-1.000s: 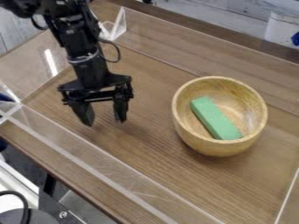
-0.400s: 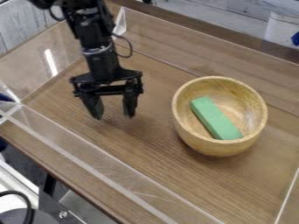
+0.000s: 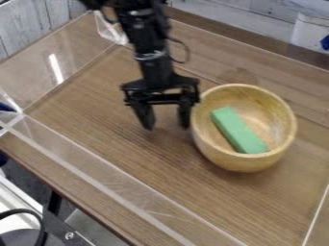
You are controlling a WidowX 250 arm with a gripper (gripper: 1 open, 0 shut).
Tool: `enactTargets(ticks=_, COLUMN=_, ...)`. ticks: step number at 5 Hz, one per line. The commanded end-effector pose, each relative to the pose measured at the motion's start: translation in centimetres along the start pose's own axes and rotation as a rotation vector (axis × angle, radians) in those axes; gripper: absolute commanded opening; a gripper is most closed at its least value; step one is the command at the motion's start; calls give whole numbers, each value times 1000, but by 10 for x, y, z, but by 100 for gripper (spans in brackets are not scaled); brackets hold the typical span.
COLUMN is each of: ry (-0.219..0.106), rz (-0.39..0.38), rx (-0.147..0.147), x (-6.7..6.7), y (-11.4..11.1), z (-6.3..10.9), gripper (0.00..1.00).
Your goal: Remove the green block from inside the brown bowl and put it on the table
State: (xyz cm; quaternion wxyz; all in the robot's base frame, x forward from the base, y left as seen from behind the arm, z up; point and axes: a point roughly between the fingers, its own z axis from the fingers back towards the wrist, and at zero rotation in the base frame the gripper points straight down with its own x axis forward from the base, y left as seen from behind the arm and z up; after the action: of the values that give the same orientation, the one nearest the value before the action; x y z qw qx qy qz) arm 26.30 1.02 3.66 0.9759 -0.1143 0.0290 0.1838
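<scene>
The green block [image 3: 238, 130] lies flat inside the brown bowl [image 3: 244, 159], which stands on the table [image 3: 103, 144] at the right. My gripper [image 3: 166, 121] points down just left of the bowl's rim, close above the tabletop. Its two black fingers are spread apart with nothing between them. It touches the bowl but not the block.
Low clear acrylic walls [image 3: 77, 159] run round the table's edges, one along the near side and one at the back. Bare wood lies to the left of and in front of the bowl.
The arm has swung to the right across the table, from the left-middle to right beside the bowl. The fingers stayed open. Bowl and block have moved very slightly to the right.
</scene>
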Motion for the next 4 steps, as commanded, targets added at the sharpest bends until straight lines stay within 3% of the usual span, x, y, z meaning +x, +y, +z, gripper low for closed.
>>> enactTargets(ticks=1, ry=-43, rz=-106, rx=-11, x=17, y=-30, z=6, gripper=100)
enactTargets(ticks=2, ry=-35, rz=-187, rx=-11, x=27, y=-47, z=3, gripper=100)
enactTargets(ticks=3, ry=-37, rz=-202, rx=-3, x=30, y=-69, z=-1, gripper=0)
enactTargets(ticks=4, ry=-28, rz=-219, rx=15, x=25, y=-89, z=-11, gripper=0)
